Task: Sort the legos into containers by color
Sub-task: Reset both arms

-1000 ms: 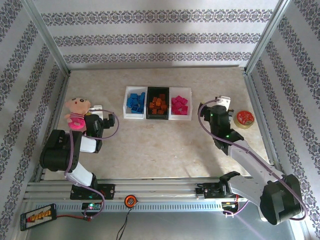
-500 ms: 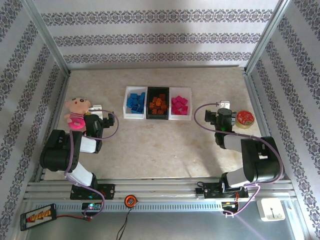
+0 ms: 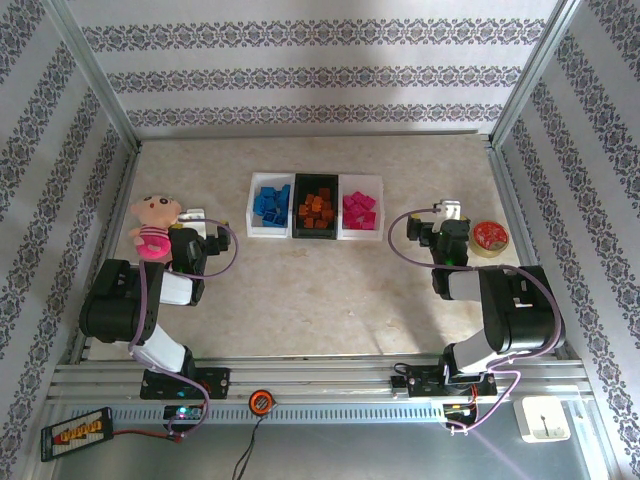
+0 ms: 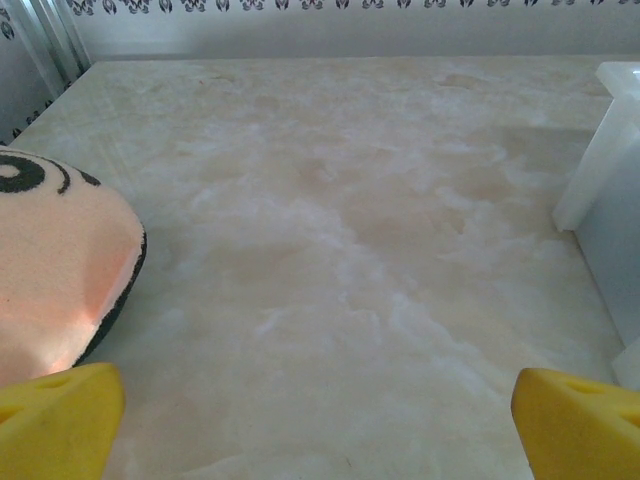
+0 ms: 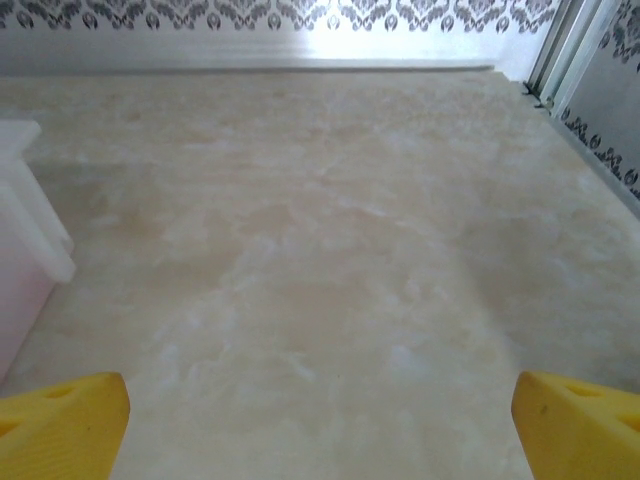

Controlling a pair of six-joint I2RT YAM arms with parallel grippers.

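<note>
Top external is showing me the blue legos [image 3: 271, 202] sitting in the left white tray [image 3: 250, 206], the orange legos [image 3: 316, 206] in the black tray [image 3: 315, 235] in the middle, and the pink legos [image 3: 359, 207] in the right white tray [image 3: 381, 208]. All three trays are touching side by side toward the far part of the table [image 3: 320, 290]. Every brick I'm making out is lying in a tray with its own colour, so I'm guessing the sort is basically done. The left end effector [image 3: 193, 216] is hanging just beside the plush doll [image 3: 153, 225], and the right end effector [image 3: 447, 211] is sitting near the tape roll [image 3: 488, 238].

Left wrist is giving me its yellow fingertips [image 4: 60, 420] spread wide over the table, released and grasping nothing. The doll is on the left and a white tray wall is on the right.

Right wrist is looking much alike: fingertips wide apart, nothing between them, a white tray wall poking in at the left edge.

If I'm grabbing another brick, I'm expecting light, stiff, slick plastic, so I'd be pinching across the flat sides, not the studs.
</note>
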